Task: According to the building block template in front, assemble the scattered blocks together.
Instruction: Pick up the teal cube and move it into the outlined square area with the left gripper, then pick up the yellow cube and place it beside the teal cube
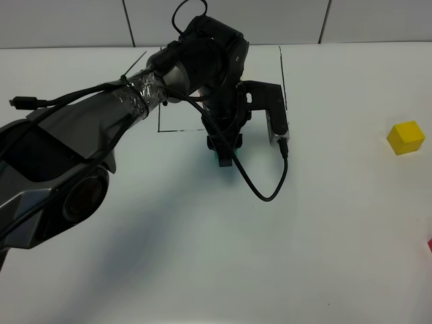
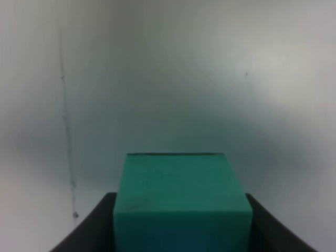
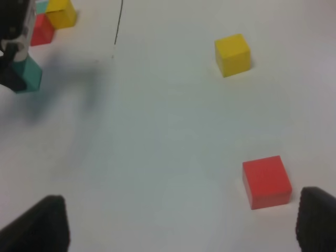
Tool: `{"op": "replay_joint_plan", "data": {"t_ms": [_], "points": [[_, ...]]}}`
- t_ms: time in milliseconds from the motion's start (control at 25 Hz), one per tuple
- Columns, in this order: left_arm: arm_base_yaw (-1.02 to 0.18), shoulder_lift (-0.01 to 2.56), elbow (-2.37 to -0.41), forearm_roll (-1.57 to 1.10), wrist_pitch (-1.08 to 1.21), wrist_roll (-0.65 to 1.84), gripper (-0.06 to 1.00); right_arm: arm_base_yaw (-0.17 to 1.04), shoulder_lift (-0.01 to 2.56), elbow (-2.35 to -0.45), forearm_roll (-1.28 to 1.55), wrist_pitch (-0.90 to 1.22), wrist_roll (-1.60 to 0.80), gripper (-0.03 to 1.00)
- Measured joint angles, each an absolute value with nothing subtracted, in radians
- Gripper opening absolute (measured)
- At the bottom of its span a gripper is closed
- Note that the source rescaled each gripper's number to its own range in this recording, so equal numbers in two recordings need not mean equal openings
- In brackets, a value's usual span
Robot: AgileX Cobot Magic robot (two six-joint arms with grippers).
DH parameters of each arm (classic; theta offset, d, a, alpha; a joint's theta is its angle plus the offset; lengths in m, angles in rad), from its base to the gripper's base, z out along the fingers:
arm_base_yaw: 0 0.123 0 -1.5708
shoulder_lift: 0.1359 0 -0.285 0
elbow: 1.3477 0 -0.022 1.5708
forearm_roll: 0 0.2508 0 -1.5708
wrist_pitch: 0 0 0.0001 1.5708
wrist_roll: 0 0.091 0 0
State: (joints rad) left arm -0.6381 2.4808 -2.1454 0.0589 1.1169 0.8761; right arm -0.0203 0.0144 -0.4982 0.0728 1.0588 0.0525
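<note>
My left gripper is shut on the teal block, just outside the near edge of the black drawn frame. The teal block fills the gap between the dark fingers. Whether it touches the table I cannot tell. In the right wrist view the template shows as a red and a yellow cube with a sliver of teal, right behind the held teal block. The arm hides the template in the high view. The yellow block and red block lie loose. My right gripper is open and holds nothing.
A black cable loops from the left wrist over the white table. The red block shows only as a sliver at the high view's right edge. A tiled wall runs behind the table.
</note>
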Motion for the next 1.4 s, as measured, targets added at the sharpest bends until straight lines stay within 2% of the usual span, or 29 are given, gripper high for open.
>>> {"op": "replay_joint_plan", "data": {"t_ms": [1000,1080,1200,1320,1400], "points": [[-0.637,2.516,-2.148,0.059,1.103,0.877,0.01,-0.020,0.014,-0.498,0.073,1.059,0.053,0.75],[-0.637,2.516,-2.149,0.058,1.103,0.877,0.04,-0.020,0.014,-0.498,0.073,1.059,0.053,0.75],[-0.637,2.526,-2.149,0.037,1.082,0.877,0.24,-0.020,0.014,-0.498,0.073,1.059,0.053,0.75],[-0.637,2.523,-2.148,0.029,1.074,0.876,0.57,-0.020,0.014,-0.498,0.073,1.059,0.053,0.75],[-0.637,2.512,-2.148,0.027,1.060,0.862,0.73,-0.020,0.014,-0.498,0.073,1.059,0.053,0.75]]}}
